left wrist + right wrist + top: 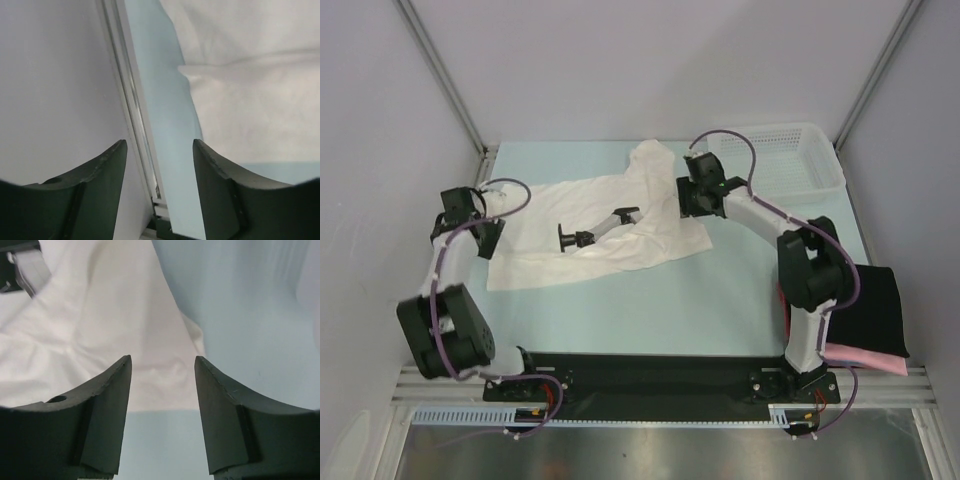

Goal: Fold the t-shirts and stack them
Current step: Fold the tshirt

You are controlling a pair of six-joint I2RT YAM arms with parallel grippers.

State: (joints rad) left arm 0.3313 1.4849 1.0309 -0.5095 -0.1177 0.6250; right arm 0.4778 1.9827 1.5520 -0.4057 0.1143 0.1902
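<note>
The white short-sleeved cloth t-shirt (540,255) lay spread out on the pale blue table (720,310), left of the middle. The left gripper (160,145) was part open and held nothing, just beside the shirt's left edge. The right gripper (162,360) was part open too, over the shirt's right edge. The folded black t-shirt (880,310) lay on the folded pink t-shirt (870,362) near the right arm's base.

The white t-shirt (535,255) lies rumpled, partly spread, left of centre; the black t-shirt (878,310), seemingly folded, tops the pink t-shirt (865,357) near right.
</note>
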